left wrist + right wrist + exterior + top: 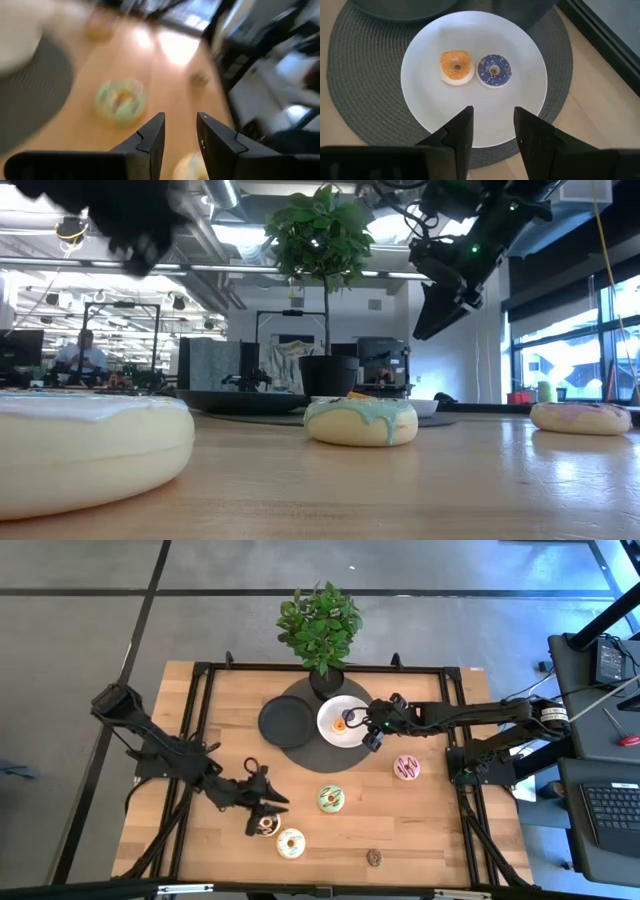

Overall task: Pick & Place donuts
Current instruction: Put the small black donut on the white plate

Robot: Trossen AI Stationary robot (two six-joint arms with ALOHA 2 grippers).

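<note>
Two donuts lie on the white plate beside a potted plant, both arms' fingers parted, empty.

A round white plate on a dark grey woven round mat is showing an orange-speckled small donut beside a purple sprinkled one, while green-frosted, pink-frosted and cream-white ring donuts are lying on the light wooden tabletop.
</note>
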